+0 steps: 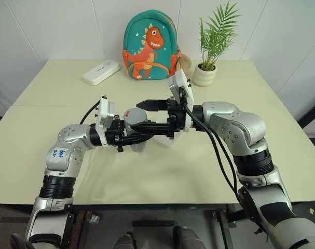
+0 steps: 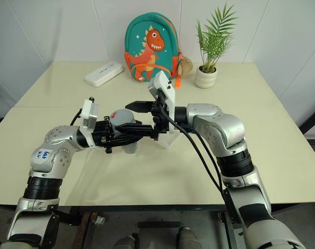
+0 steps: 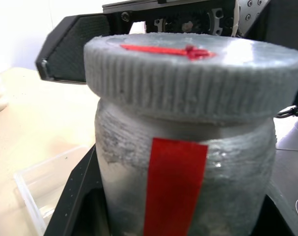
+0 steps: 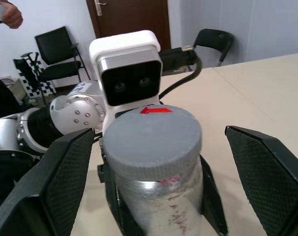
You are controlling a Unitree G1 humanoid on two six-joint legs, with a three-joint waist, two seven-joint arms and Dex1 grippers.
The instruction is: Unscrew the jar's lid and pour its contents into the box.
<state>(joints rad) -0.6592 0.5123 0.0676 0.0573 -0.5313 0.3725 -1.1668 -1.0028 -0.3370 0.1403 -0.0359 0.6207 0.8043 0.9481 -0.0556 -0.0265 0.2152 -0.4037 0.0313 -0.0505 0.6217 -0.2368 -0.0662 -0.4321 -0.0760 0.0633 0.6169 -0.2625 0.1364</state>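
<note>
My left gripper (image 1: pixel 137 139) is shut on the jar (image 3: pixel 222 172), a silver-grey cylinder with a red strip on its side, and holds it upright above the table. The lid (image 4: pixel 151 135), grey and ribbed with a red mark on its flat top, sits on the jar. From the other side, my right gripper (image 4: pixel 158 162) is open, and its two black fingers (image 4: pixel 65 182) stand apart on either side of the lid without touching it. The box (image 3: pixel 36 187), a clear plastic tray, lies on the table just beyond and below the jar. The contents are hidden inside the jar.
A dinosaur backpack (image 1: pixel 149 46) stands at the table's back middle, with a white oblong case (image 1: pixel 101 71) to its left and a potted plant (image 1: pixel 206 70) to its right. In the right wrist view, chairs (image 4: pixel 53 49) and a person's hand (image 4: pixel 6 14) show beyond the table.
</note>
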